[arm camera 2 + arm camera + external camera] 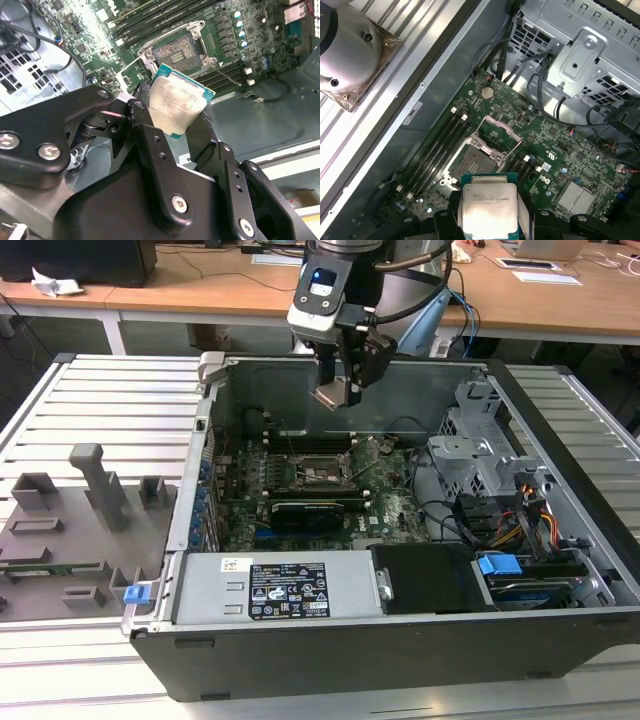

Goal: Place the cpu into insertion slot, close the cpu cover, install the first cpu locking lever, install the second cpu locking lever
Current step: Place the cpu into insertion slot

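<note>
**Silver-topped cpu [488,210] clamped in the gripper [336,392]**

Black fingers [146,125] grip the cpu by its edges, well above the green motherboard [555,146]; the insertion slot [479,161] lies bare below; the cpu cover [502,131] stands raised beside it.

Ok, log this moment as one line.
end effector: shut on cpu | location: above insertion slot | cpu cover: open | cpu: not seated

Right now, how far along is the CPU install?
Done: silver-grey square cpu picked up, clamped in the black gripper. In hand: it hangs over the green motherboard, whose socket is empty. Not done: cpu unseated, silver metal cpu cover open, nothing locked.
</note>
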### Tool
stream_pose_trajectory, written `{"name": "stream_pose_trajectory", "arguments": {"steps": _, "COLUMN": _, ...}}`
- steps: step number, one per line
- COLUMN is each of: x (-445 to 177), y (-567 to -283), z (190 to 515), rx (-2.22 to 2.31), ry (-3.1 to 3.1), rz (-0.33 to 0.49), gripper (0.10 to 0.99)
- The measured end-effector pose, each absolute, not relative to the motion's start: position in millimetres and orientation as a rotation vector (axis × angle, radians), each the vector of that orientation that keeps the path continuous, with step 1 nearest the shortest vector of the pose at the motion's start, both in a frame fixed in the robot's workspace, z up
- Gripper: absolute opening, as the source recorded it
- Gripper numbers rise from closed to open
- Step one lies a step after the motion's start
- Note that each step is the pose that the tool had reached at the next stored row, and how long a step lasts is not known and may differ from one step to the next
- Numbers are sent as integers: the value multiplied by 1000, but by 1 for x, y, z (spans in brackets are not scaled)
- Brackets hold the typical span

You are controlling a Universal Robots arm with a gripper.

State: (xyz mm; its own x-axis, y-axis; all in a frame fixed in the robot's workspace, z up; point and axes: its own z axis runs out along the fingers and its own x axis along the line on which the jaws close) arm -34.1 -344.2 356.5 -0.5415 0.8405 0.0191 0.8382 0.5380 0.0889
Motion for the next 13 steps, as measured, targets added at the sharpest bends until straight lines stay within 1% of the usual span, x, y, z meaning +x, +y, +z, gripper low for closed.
{"name": "stream_pose_trajectory", "arguments": {"steps": 13, "x": -34, "y": -344, "z": 349, "rx": 1781, "ry": 2541, "rz": 130, "gripper": 529}}
